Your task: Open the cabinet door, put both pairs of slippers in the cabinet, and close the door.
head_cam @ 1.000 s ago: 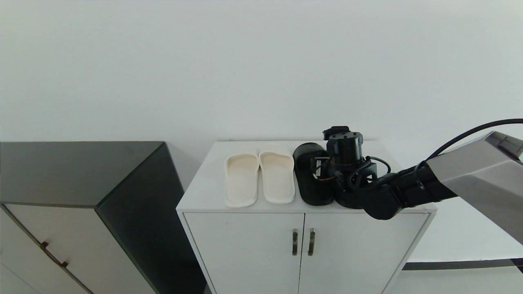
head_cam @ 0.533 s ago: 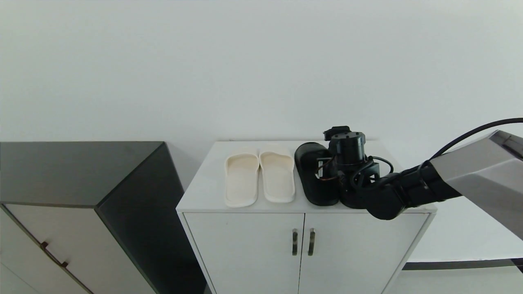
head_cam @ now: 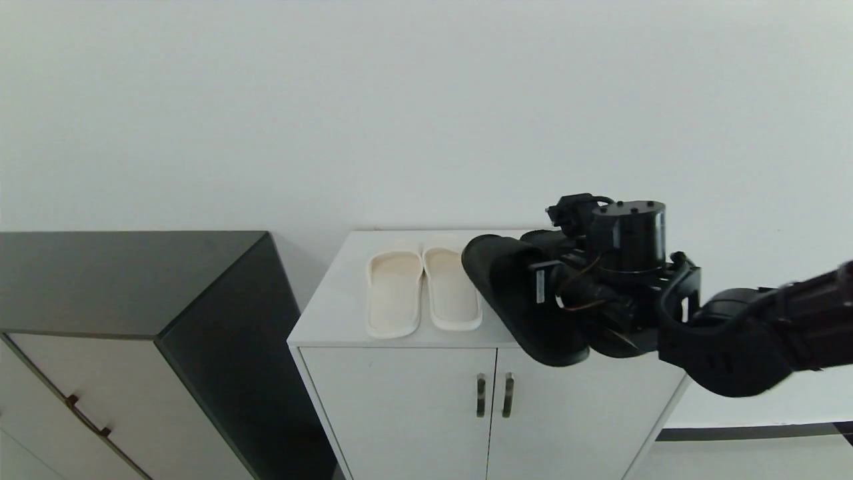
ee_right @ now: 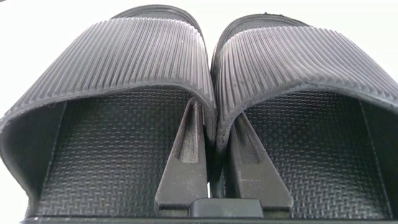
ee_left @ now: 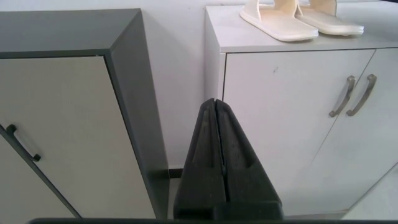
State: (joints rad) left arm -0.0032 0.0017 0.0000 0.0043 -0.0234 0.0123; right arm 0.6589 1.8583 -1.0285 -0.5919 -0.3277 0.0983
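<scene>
Right pincer (ee_right: pixel 217 171), centre right of the head view, is clamped on the touching inner walls of the black slippers (head_cam: pixel 516 303), holding the pair tilted above the front edge of the white cabinet (head_cam: pixel 400 400), whose doors are shut. White slippers (head_cam: pixel 423 290) lie flat on its top at frame centre, and the left pincer (ee_left: pixel 216 155), fingers together and empty, sits low before it. Ribbed, foam-like slippers look light, soft and springy, so they may splay or slip; a hold across both adjoining walls near mid-length seems best.

The white cabinet (head_cam: pixel 326 317) bears on its flat top a pair of cream slippers (head_cam: pixel 453 290), lying side by side, soles down, on its left half.
</scene>
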